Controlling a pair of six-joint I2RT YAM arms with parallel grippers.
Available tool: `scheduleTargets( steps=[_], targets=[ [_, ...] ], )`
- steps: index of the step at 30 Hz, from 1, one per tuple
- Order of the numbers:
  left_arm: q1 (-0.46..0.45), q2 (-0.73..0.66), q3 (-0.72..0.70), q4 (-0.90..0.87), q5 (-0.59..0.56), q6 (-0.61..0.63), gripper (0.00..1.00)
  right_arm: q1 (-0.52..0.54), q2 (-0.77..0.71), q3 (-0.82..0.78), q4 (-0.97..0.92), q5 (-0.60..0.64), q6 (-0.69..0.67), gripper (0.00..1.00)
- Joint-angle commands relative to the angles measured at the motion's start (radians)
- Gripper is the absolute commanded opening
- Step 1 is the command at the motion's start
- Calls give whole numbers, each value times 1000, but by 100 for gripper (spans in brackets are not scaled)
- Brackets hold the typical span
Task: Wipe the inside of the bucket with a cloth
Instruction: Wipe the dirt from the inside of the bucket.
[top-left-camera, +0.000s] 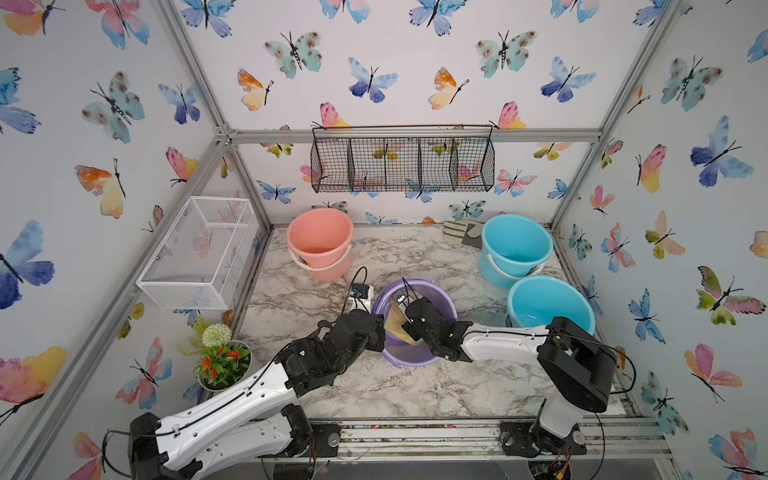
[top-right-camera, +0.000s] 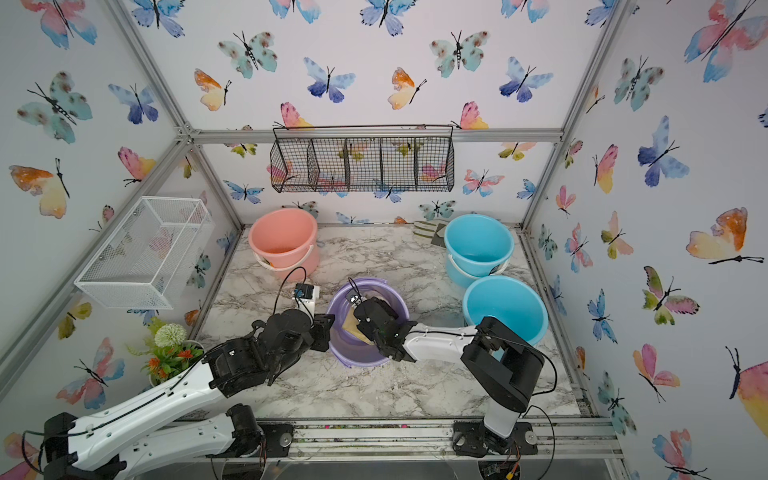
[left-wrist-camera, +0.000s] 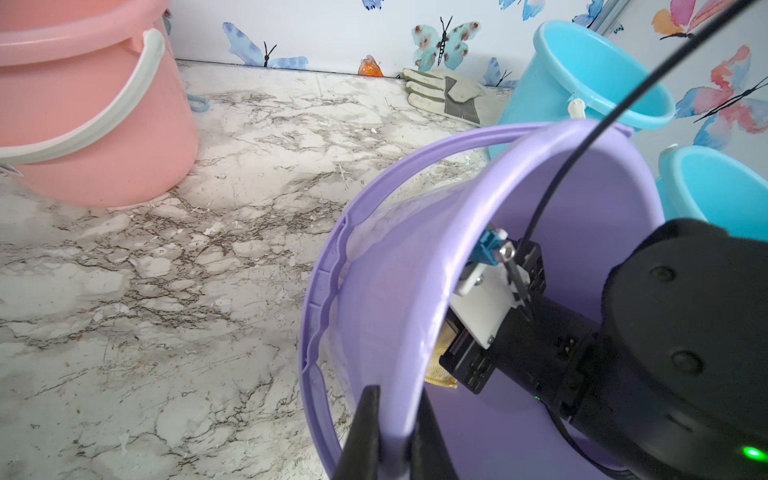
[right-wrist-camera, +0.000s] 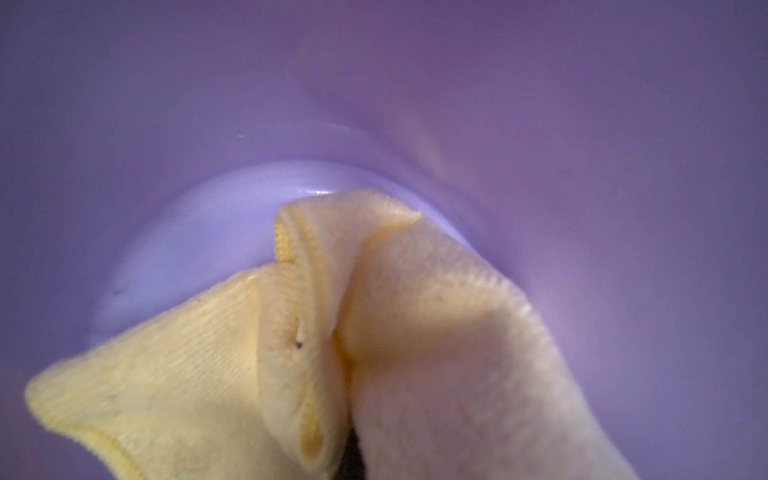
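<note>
Reaching in from both sides, two robot arms are meeting at a purple bucket (top-left-camera: 432, 286). The left arm is stretching forward, its left gripper (left-wrist-camera: 392, 415) pinching tight on the bucket's rim, one finger inside the wall, one outside. The right arm is bending at the elbow and angling into the bucket's mouth, the right gripper (left-wrist-camera: 465, 365) clenching the pale yellow cloth (right-wrist-camera: 415, 332), bunched inside near the floor.
</note>
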Motion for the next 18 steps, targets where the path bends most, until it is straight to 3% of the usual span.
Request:
scheduleTargets(
  steps=[1, 9, 14, 18],
  targets=[
    [-9, -4, -8, -28, 42, 19, 0, -16, 13, 70, -279, -1, 101, 2],
    [-10, 15, -23, -16, 37, 21, 0, -16, 61, 216, -735, -151, 244, 2],
    [-9, 26, -24, -6, 43, 19, 0, -16, 39, 186, -747, -378, 249, 2],
    [-10, 28, -27, -3, 47, 15, 0, -17, 6, 116, -617, -565, 255, 2]
  ],
)
